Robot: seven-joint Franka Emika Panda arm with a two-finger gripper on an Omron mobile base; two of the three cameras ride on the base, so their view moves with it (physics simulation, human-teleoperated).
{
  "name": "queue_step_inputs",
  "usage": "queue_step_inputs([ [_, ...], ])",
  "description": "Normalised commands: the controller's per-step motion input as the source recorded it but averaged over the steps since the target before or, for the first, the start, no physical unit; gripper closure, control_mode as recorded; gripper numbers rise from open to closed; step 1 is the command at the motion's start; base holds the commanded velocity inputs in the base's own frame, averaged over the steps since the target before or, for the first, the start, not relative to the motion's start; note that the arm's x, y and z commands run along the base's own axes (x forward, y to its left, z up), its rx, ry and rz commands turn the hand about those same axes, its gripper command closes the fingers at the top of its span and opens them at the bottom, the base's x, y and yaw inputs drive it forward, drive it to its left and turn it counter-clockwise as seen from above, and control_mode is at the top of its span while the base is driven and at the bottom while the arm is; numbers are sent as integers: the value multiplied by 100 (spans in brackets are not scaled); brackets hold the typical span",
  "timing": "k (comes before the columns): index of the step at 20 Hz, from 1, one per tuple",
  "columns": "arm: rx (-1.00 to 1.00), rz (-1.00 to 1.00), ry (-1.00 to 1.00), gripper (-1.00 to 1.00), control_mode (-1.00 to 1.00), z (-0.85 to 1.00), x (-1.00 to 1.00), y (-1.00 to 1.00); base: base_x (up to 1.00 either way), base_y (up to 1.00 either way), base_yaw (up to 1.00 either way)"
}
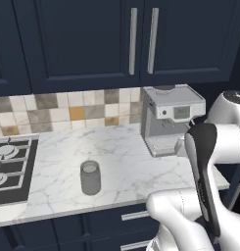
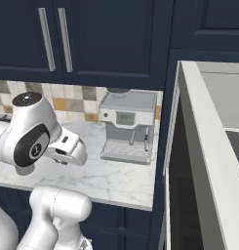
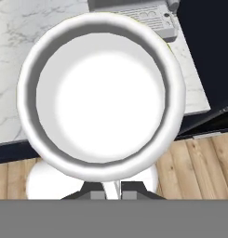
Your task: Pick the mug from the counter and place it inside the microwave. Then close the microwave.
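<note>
Clearly the mug [image 3: 101, 93] is already off the table [image 1: 126, 166] and in the robot's grasp; in the hand view its round white mouth faces the camera, with the pale bowl of the inside plain to see, and beyond its rim lie the marble edge, the navy drawer fronts and a strip of wooden floor [image 3: 199, 162], so it is carried out past the table's front edge rather than standing on it; the fingers [image 3: 108, 191] are drawn in as close as they go, pinched on the mug's handle, one tip on each side of it, though the exact contact is hidden by the rim itself. As a judgement, the mug is stiff and smooth, probably glazed and therefore slippery; a handle pinch holds it off-centre, so it could swing or slide if the arm turns sharply; it looks light enough for this hold, but would chip or crack if knocked on the microwave's frame; a steady, level carry suits it. In the right base view the microwave [image 2: 209, 161] stands to the right with its door open toward the robot; the coffee machine [image 2: 127, 126] sits on the table between; in the left base view the grey jar [image 1: 90, 177] stands alone well to the left, near the hob [image 1: 9, 166].
</note>
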Motion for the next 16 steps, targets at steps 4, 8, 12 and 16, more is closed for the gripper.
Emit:
queue_step_inputs([
  [4,-4,0,0,100,-100,0,3,-9,0,0,0],
  [8,0,0,0,100,-100,0,0,0,0,0,0],
  [12,0,0,0,100,-100,0,0,0,0,0,0],
  [16,0,0,0,100,100,0,0,0,0,0,0],
])
